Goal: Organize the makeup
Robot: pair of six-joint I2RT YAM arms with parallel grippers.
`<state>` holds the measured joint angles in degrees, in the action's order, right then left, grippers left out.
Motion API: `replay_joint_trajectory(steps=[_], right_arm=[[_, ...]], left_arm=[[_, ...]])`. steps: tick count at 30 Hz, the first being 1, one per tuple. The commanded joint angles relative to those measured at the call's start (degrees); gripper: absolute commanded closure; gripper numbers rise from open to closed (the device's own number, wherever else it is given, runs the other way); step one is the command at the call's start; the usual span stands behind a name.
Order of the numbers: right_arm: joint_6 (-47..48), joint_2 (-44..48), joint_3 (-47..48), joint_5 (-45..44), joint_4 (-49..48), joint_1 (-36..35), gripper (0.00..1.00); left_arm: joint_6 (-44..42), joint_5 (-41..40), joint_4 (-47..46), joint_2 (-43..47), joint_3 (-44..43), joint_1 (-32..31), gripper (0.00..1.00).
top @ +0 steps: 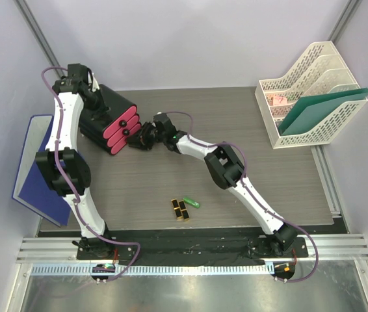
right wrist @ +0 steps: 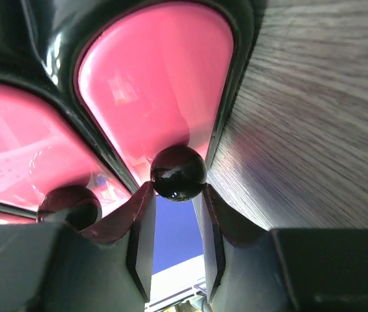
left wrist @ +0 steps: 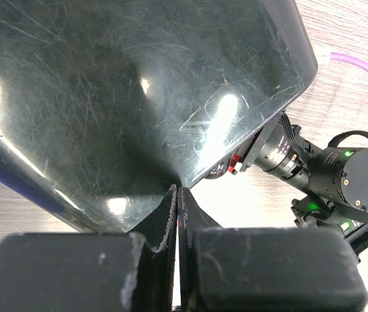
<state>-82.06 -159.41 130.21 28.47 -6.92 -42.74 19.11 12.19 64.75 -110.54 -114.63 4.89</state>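
Two black-and-gold lipsticks [top: 179, 209] and a green tube [top: 191, 202] lie on the table near the front middle. The other makeup is out of view. The black box [top: 109, 104] with pink drawers [top: 122, 130] stands at the back left. My left gripper [top: 93, 96] is shut and empty, its tips [left wrist: 179, 190] against the box's glossy black top. My right gripper [top: 140, 138] is at the drawer fronts, shut on the black round knob [right wrist: 178, 173] of the rightmost pink drawer [right wrist: 158, 78]. A second knob [right wrist: 70, 205] sits to its left.
A white file rack [top: 281, 91] with a green folder [top: 320, 110] stands at the back right. A blue board [top: 34, 169] leans at the left edge. The right arm's wrist [left wrist: 327, 172] shows beside the box in the left wrist view.
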Motion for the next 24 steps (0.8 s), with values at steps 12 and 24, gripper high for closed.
replay_joint_trajectory(steps=[12, 24], right_arm=[[6.7, 20.9, -31.9, -1.3, 1.9, 2.4, 0.99], [10.9, 30.5, -42.9, 1.3, 5.1, 2.8, 0.83]], left_arm=[[-1.4, -3.3, 5.7, -1.9, 2.0, -0.1, 1.0], [-1.4, -2.9, 5.8, -2.3, 1.3, 0.0, 1.0]])
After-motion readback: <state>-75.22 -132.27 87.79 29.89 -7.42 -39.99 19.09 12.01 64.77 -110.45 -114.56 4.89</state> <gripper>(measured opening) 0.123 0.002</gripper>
